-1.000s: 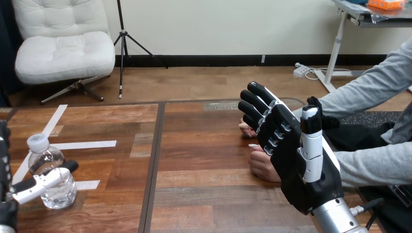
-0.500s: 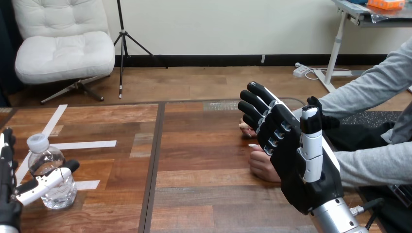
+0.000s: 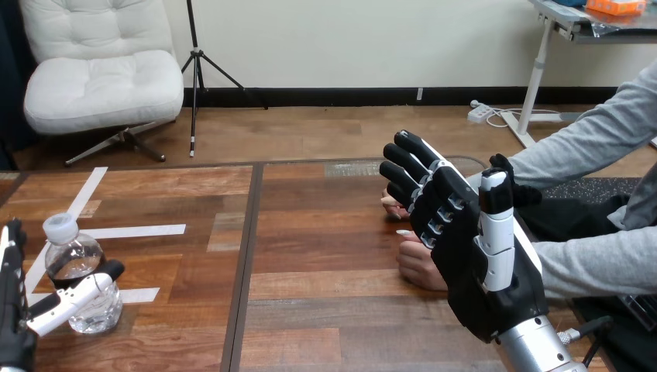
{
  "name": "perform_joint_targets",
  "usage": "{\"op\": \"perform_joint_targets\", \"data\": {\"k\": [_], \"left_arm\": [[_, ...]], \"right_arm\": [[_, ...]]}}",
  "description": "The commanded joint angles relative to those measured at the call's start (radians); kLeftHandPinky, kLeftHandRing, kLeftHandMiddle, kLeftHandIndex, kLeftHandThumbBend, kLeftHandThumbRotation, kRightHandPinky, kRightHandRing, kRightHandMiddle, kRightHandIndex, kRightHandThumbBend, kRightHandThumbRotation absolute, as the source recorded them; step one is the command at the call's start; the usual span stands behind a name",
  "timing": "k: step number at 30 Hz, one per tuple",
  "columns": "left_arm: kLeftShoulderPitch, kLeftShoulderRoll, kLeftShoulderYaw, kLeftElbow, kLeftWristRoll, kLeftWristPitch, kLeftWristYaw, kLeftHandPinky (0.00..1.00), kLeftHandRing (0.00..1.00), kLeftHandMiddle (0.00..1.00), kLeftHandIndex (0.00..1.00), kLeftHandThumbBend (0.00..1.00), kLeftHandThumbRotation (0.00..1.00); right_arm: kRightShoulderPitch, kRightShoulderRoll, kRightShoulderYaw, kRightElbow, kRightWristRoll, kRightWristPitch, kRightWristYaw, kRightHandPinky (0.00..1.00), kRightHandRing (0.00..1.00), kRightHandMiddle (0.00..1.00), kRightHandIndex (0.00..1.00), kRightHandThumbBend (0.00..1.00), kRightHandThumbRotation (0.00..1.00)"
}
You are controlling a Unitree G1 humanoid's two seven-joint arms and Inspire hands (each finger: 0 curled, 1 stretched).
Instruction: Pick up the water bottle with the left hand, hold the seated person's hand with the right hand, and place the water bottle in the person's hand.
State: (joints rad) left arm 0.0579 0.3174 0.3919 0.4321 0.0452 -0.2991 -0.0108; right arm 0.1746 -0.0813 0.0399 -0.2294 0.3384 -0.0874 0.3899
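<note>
At the far left the left robot hand (image 3: 14, 325) is open, fingers straight and upright, thumb reaching across the front of the water bottle (image 3: 75, 262). The bottle stands on the surface (image 3: 325, 310), long axis vertical, just right of those fingers, so this is the nearer of the 2 robot hands. Well apart to the right, the person's hand (image 3: 418, 267) rests beside the open right robot hand (image 3: 472, 256); whether they touch I cannot tell.

Wooden table (image 3: 333, 310), white tape strips (image 3: 143, 230) on it just beyond the left hand (image 3: 14, 310), dark seam (image 3: 246, 256) between the left hand and the right hand (image 3: 480, 271).
</note>
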Motion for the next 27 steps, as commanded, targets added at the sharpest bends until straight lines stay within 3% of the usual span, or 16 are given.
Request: {"op": "perform_joint_targets", "data": {"k": [1, 8, 19, 27], "left_arm": [[-0.078, 0.035, -0.010, 0.011, -0.002, -0.022, 0.022, 1.00, 1.00, 1.00, 1.00, 1.00, 0.39], [-0.080, 0.036, -0.014, 0.019, -0.001, -0.014, 0.036, 1.00, 1.00, 1.00, 1.00, 1.00, 0.44], [-0.084, 0.033, -0.017, 0.019, -0.007, 0.017, 0.048, 1.00, 1.00, 1.00, 1.00, 1.00, 0.44], [-0.111, 0.031, -0.022, 0.047, 0.018, 0.036, 0.101, 0.99, 1.00, 1.00, 1.00, 1.00, 0.42]], "right_arm": [[-0.063, 0.001, 0.001, -0.033, 0.008, -0.006, 0.005, 1.00, 0.94, 0.93, 0.92, 0.81, 1.00], [-0.063, 0.001, 0.001, -0.031, 0.008, -0.009, 0.007, 1.00, 0.94, 0.93, 0.92, 0.81, 1.00], [-0.060, 0.002, 0.001, -0.033, 0.009, -0.009, 0.005, 1.00, 0.94, 0.93, 0.92, 0.81, 1.00], [-0.060, 0.001, 0.000, -0.033, 0.012, -0.012, 0.009, 1.00, 0.94, 0.93, 0.91, 0.81, 1.00]]}}
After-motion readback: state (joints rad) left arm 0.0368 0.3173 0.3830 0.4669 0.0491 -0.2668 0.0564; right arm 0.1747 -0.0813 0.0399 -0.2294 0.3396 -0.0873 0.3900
